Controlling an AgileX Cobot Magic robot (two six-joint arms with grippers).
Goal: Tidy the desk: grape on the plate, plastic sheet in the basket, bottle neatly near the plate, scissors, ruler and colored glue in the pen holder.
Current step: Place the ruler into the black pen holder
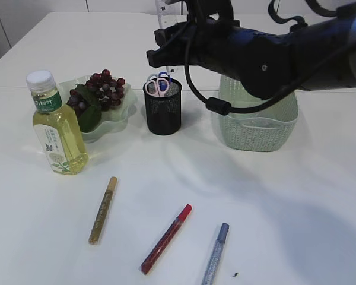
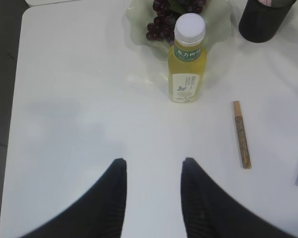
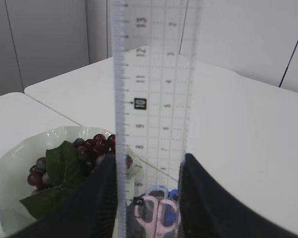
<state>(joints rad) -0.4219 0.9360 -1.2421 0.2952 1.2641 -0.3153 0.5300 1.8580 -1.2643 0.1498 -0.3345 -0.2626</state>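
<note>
My right gripper (image 3: 148, 161) is shut on a clear ruler (image 3: 154, 89), held upright above the black mesh pen holder (image 1: 163, 110). Pink and blue scissors (image 1: 159, 85) stand in that holder. Dark grapes (image 1: 104, 89) with a green leaf lie on the pale green plate (image 1: 115, 116). A bottle (image 1: 56, 127) of yellow drink stands upright at the plate's front left. Three glue pens lie on the table: gold (image 1: 102, 209), red (image 1: 166, 238) and blue-silver (image 1: 215, 254). My left gripper (image 2: 154, 166) hovers open over bare table, short of the bottle (image 2: 187, 64). The plastic sheet is out of view.
A pale green woven basket (image 1: 258, 124) stands right of the pen holder, partly hidden by my right arm, which reaches across from the right. The gold glue pen (image 2: 241, 134) lies right of my left gripper. The table's left edge (image 2: 17, 99) is close.
</note>
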